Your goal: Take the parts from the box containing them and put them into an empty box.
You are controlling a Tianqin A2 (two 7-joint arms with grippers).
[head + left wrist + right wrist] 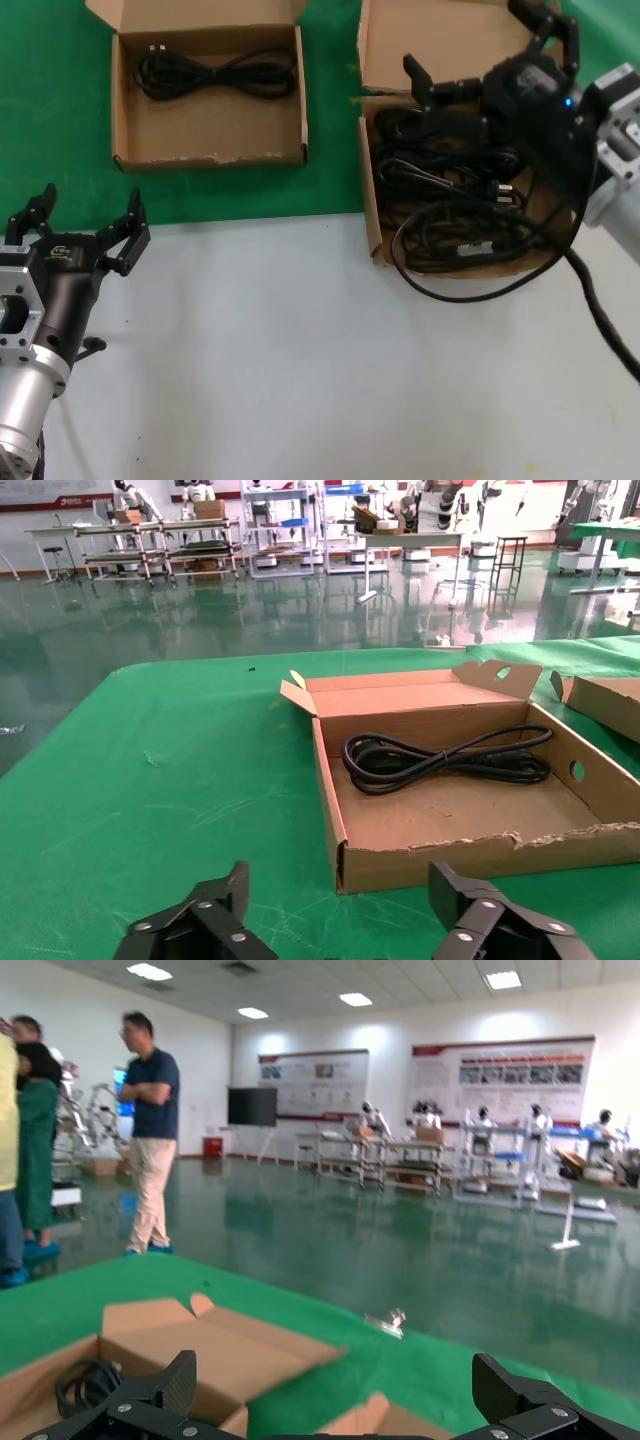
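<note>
**Reaching over a pile of cords, snag risk high**

Hovering with fingers spread wide and nothing held, the right gripper (490, 60) sits above the source box (372, 215), where the remaining power cords (450, 205) lie in separately tied bundles. One loop of the robot's own cable hangs over the front wall. Likely failures: grabbing several cords at once, or dragging the box by a snagged loop. The robot's own cable (600, 310) trails nearby and could catch. One cord (215, 72) already lies in the receiving box (210, 155). The left gripper (85, 228) waits partly open, well short of that box.
</note>
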